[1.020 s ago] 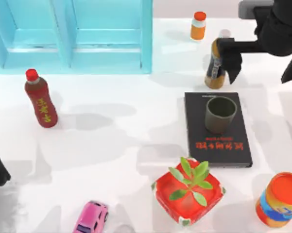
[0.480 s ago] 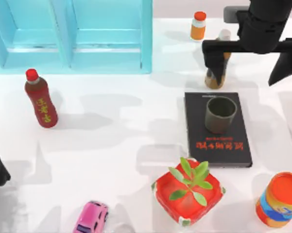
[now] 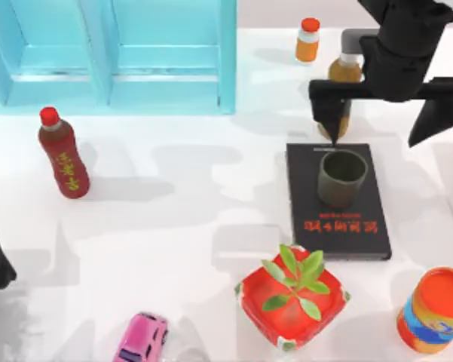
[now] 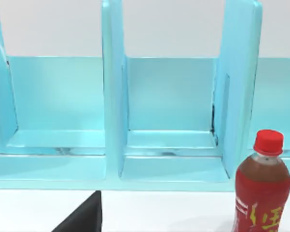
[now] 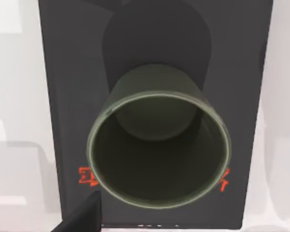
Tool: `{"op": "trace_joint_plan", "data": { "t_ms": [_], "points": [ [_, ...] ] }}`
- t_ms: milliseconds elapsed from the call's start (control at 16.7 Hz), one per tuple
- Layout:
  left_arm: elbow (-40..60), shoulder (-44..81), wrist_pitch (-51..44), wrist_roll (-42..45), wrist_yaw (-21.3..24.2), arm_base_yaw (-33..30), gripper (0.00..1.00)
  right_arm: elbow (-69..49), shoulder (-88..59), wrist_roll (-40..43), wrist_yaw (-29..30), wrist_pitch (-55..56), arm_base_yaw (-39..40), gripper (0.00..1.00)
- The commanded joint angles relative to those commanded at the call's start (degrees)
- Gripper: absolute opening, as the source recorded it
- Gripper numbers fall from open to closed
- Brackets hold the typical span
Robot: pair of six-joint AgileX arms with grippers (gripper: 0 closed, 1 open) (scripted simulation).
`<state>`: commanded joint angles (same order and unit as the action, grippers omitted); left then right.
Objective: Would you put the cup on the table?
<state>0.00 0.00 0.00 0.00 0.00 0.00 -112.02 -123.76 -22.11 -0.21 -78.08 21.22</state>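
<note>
Right gripper [image 3: 381,121] spread above cup [image 3: 341,178] | cup on book [image 3: 337,202] | bottle [image 3: 342,83] behind

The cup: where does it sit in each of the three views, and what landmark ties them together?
Top view: the cup stands upright on the black book, right of centre, below the right end effector.
Right wrist view: the cup is seen from above, its mouth open, on the book.
Left wrist view: not in it.
Shared landmark: the book's red lettering.
</note>
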Motion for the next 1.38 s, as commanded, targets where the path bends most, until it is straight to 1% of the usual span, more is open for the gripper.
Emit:
{"op": "trace_joint_plan", "data": {
  "t_ms": [180,300,420,660,1380],
  "points": [
    [0.0,0.0,0.0,0.0,0.0,0.0,1.0,8.7,-0.5,-0.1,0.0,9.4,0.1,1.0],
    [0.0,0.0,0.0,0.0,0.0,0.0,1.0,12.7,-0.8,-0.2,0.0,13.5,0.2,1.0],
    [0.0,0.0,0.0,0.0,0.0,0.0,1.0,14.3,-1.0,-0.3,0.0,15.3,0.2,1.0],
    [0.0,0.0,0.0,0.0,0.0,0.0,1.0,14.3,-1.0,-0.3,0.0,15.3,0.3,1.0],
    [0.0,0.0,0.0,0.0,0.0,0.0,1.0,14.3,-1.0,-0.3,0.0,15.3,0.3,0.1]
  ]
}}
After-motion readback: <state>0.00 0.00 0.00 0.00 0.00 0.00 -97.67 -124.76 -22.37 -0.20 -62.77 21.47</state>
